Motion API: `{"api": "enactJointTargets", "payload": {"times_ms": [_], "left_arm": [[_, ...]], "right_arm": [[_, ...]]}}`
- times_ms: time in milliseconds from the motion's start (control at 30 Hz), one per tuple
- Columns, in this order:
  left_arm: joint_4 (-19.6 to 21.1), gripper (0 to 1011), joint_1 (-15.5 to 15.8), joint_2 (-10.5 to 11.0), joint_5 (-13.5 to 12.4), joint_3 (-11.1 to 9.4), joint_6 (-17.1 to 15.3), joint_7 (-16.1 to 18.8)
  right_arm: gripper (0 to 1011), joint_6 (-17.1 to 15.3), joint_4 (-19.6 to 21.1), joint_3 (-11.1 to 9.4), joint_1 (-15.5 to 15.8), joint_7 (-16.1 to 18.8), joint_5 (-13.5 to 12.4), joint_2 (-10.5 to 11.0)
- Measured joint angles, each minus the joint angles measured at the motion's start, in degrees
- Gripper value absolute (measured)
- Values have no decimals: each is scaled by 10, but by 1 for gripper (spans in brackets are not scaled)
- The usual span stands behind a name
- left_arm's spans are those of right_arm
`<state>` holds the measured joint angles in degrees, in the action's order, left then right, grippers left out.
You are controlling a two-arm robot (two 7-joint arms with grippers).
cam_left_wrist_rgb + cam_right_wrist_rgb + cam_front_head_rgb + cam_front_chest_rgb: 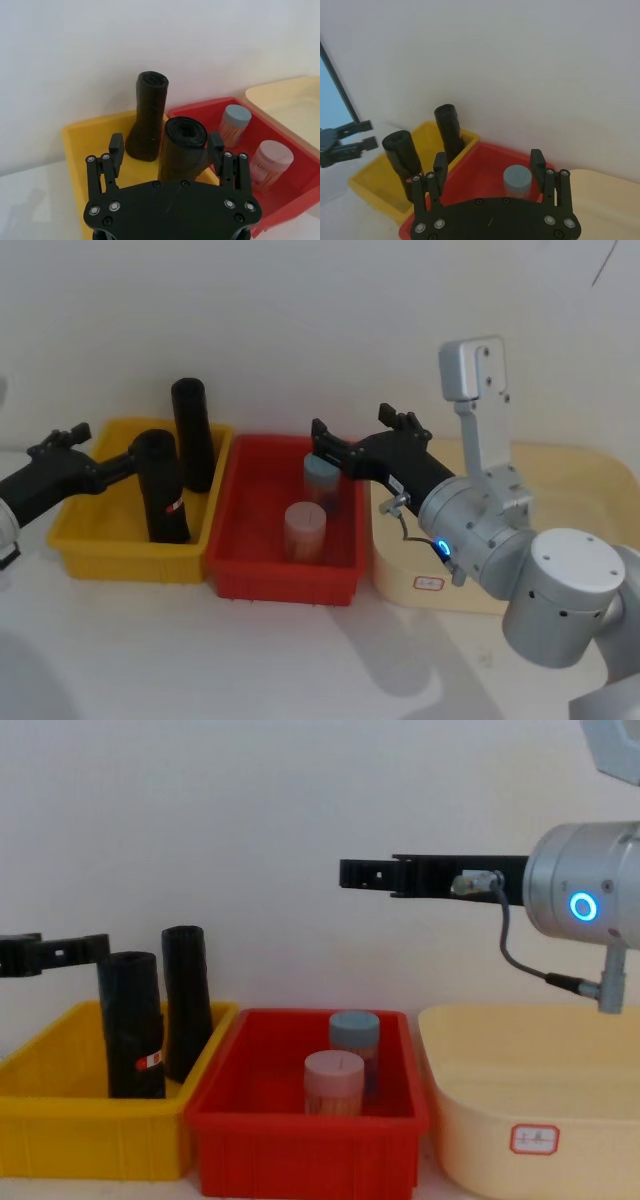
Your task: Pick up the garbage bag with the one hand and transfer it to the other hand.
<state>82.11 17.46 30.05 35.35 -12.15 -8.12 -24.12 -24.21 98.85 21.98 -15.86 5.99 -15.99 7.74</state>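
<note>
White wall behind; in the yellow bin (100, 558) the garbage bag (163, 490) stands upright, with the left pincer (166, 144) spread wide just short of its upper part. It looks light, firm yet slick (wound plastic), so squeeze squarely below the top. Over the red bin (280, 580) the right pincer (488, 160) hovers, also wide.

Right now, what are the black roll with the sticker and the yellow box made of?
The garbage bag: probably thin plastic film, matte black, wound in wrinkly layers at its top. The yellow bin: likely hard moulded plastic, smooth with slight shine.
</note>
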Motion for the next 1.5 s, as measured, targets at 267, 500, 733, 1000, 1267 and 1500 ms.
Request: {"api": "enactJointTargets", "payload": {"times_ms": [267, 500, 733, 1000, 1267, 1500], "left_arm": [[-52, 1001, 32, -18, 13, -16, 6, -32], [-111, 1001, 72, -36, 22, -39, 7, -72], [-157, 1001, 105, -53, 23, -59, 9, -90], [-183, 1001, 125, -63, 22, -72, 12, -95], [-198, 1001, 135, -69, 20, -78, 14, -98], [-205, 1001, 140, -71, 20, -82, 15, -100]], "right_arm": [[1001, -4, 0, 5, 0, 6, 0, -6], [1001, -9, -1, 7, -1, 13, 0, -11], [1001, -13, -5, 7, -4, 20, 0, -14], [1001, -21, -19, 4, -9, 31, -6, -17], [1001, -27, -38, -1, -13, 38, -16, -18], [1001, -29, -53, -8, -13, 41, -27, -20]]}}
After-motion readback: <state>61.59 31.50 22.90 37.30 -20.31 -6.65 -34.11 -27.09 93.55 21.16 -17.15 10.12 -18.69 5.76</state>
